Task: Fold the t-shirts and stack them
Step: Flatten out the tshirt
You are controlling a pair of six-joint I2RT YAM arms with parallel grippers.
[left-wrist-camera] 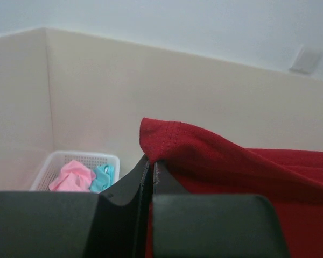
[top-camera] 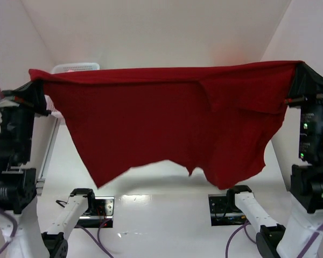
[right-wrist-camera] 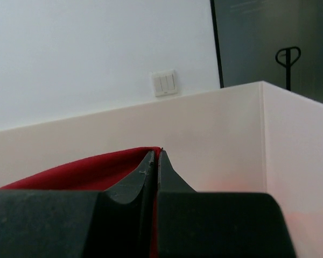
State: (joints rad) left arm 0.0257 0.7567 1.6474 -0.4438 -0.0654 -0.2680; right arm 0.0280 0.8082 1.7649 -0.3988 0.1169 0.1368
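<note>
While it hangs stretched between the two grippers, the dark red t-shirt (top-camera: pixel 167 118) is up in the air above the table (top-camera: pixel 167 220). Its top edge is pulled nearly straight from one set of jaws to the other. Its lower edge droops in an uneven line, lowest below and inward of the right jaws. A sleeve lies folded across the front of the cloth, nearer the right jaws than the left.

The left gripper (left-wrist-camera: pixel 151 161) is clamped tight on one upper corner. In its wrist view the fingers press together, with a hemmed fold of red cloth rising just above the tips and the rest spreading away to their right. The right gripper (right-wrist-camera: pixel 155 155) is likewise closed on the opposite corner. A sliver of red shows between its fingers and the cloth runs off to their left.

Beyond the left jaws, lower and to their left, a white mesh basket (left-wrist-camera: pixel 81 157) stands against the pale enclosure wall (left-wrist-camera: pixel 204 91). A pale pink t-shirt (left-wrist-camera: pixel 72 176) and a teal t-shirt (left-wrist-camera: pixel 103 177) lie bunched in it, touching each other. Beyond the right jaws, above the enclosure's rim, a switch plate (right-wrist-camera: pixel 164 83) sits on the room wall.
</note>
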